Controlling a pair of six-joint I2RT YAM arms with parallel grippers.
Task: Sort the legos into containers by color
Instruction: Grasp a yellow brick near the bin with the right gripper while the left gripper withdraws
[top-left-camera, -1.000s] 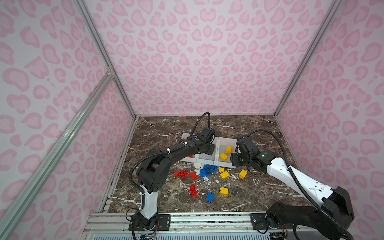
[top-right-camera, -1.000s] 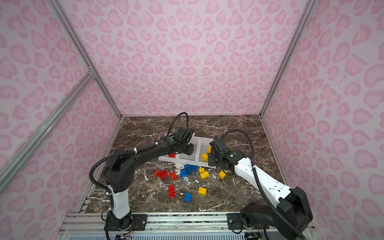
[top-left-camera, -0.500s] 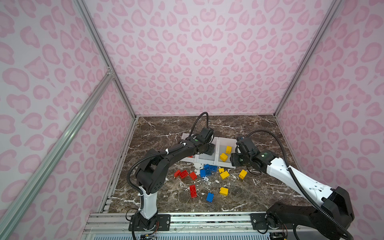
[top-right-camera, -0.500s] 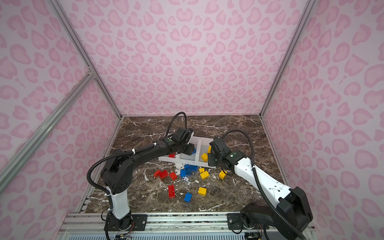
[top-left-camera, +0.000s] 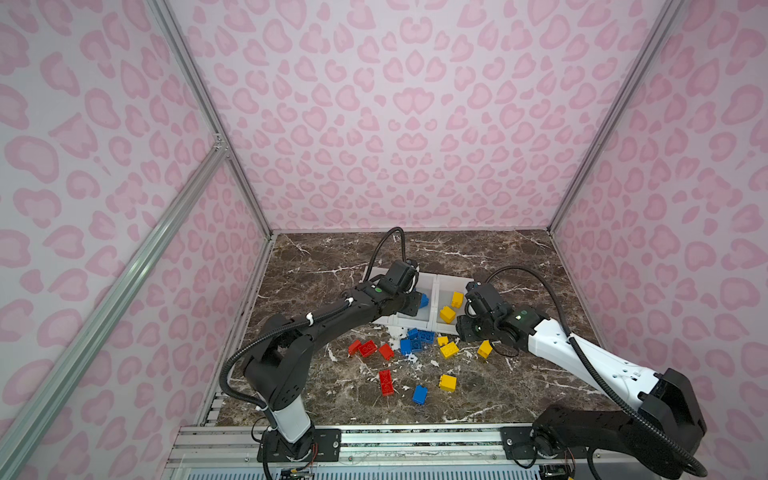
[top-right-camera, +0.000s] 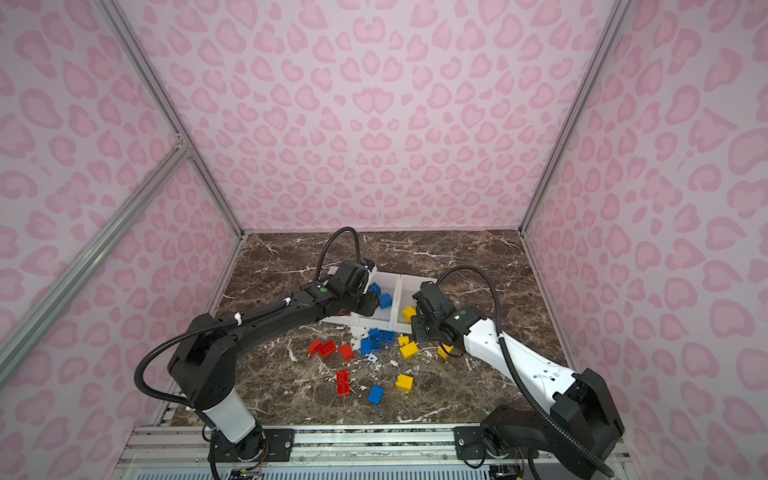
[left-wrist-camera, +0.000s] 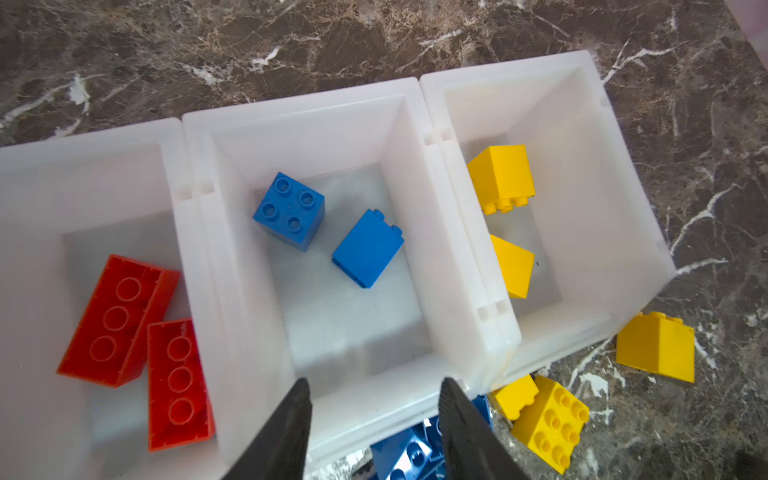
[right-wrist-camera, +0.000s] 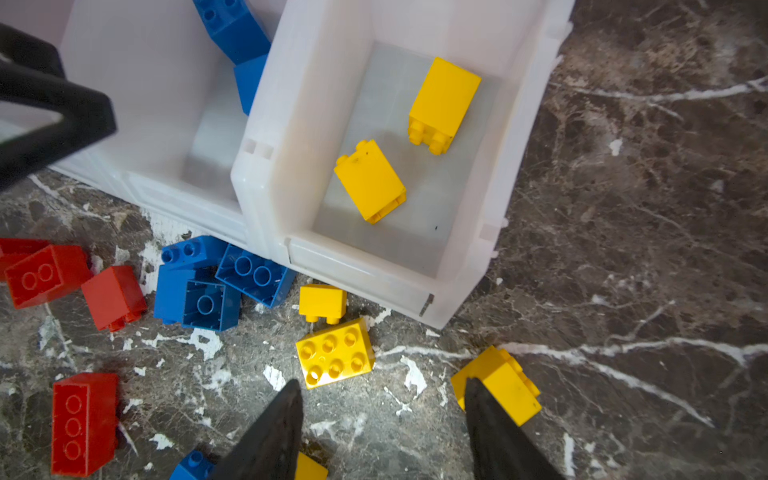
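Your left pincer (left-wrist-camera: 374, 384), apart and empty, above the middle white plastic bin (left-wrist-camera: 299, 102); your right pincer (right-wrist-camera: 382, 386), likewise apart.

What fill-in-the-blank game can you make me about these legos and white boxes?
Both legos inside the middle container are ____.
The yellow legos in the end container number ____.
The left gripper hovers above the middle container with its jaws ____.
Missing words: blue; two; open.
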